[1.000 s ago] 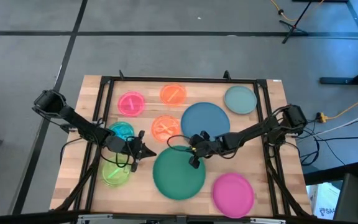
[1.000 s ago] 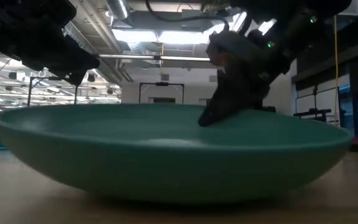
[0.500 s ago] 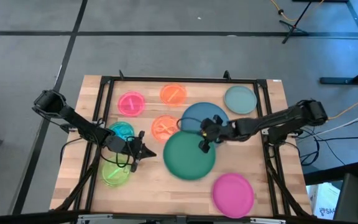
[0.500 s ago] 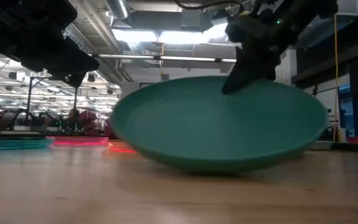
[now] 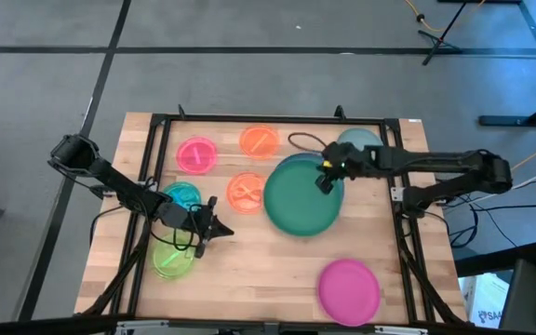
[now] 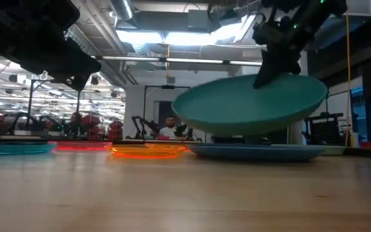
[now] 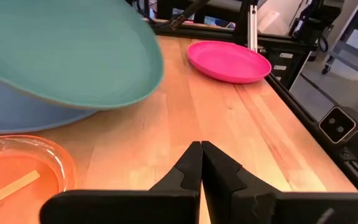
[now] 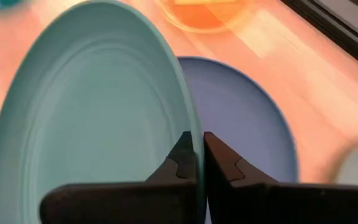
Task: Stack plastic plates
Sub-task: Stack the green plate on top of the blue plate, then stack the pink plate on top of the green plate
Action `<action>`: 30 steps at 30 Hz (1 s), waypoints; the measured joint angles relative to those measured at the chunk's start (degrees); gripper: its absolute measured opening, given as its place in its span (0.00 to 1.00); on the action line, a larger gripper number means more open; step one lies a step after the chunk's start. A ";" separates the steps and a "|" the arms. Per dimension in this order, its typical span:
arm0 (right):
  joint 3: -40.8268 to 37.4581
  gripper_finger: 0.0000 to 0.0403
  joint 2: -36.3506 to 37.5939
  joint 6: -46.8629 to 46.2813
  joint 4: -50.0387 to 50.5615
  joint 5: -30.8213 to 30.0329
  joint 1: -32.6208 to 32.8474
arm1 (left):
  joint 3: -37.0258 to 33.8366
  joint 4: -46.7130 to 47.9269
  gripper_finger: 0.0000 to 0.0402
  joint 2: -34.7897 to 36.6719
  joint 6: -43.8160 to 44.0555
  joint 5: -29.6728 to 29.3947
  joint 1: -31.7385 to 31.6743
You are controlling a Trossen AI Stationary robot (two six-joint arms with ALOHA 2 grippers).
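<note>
No writing, label, brand, number or sign can be read in any of the four views (the room behind the table in the low view is too far off to make out lettering).
</note>
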State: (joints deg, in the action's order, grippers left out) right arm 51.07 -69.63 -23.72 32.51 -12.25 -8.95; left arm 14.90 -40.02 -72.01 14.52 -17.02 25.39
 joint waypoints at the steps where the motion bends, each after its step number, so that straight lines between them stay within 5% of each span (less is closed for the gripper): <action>1: -0.42 0.00 0.04 1.14 0.06 0.89 -1.67 | 0.00 -0.28 0.00 0.00 -0.02 -0.07 0.00; 12: -8.30 0.00 0.00 11.33 -9.03 12.36 -19.67 | 0.00 -0.82 0.00 0.00 -0.02 -0.50 0.02; 19: -15.12 0.03 0.00 10.49 -18.81 13.59 -21.48 | 0.00 -0.82 0.00 0.00 -0.04 -0.48 0.02; 30: -17.07 0.31 0.00 13.41 -20.06 16.53 -21.46 | 0.00 -0.82 0.00 0.00 -0.04 -0.08 0.02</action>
State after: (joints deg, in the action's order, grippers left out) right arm 33.99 -69.63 -10.31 12.45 4.28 -30.41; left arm 14.90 -40.84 -72.01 14.48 -17.09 25.41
